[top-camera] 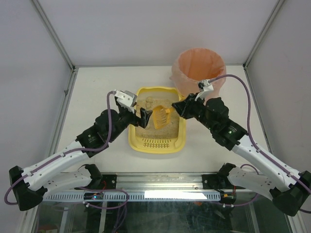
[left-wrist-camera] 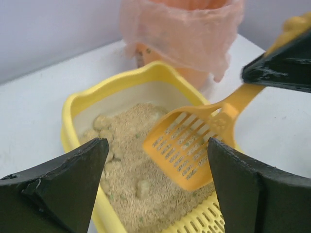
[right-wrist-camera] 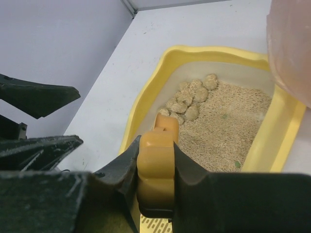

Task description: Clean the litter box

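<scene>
Here's the shallow pale-yellow plastic litter box in the middle of the white table, grate end toward the arms, beige litter inside. Just beside its far-right corner stands the round bin lined with a pink-orange bag, close by, I'd judge, to keep the carry short. The right gripper is clamped on the handle of the small orange slotted plastic scoop. The blade tilts down over the litter, likely to dig under the pale clumps bunched in the far-left corner. The left gripper hangs at the box's left side, jaws spread wide and empty, probably there to steady it. Whether it touches the rim, I cannot tell.
</scene>
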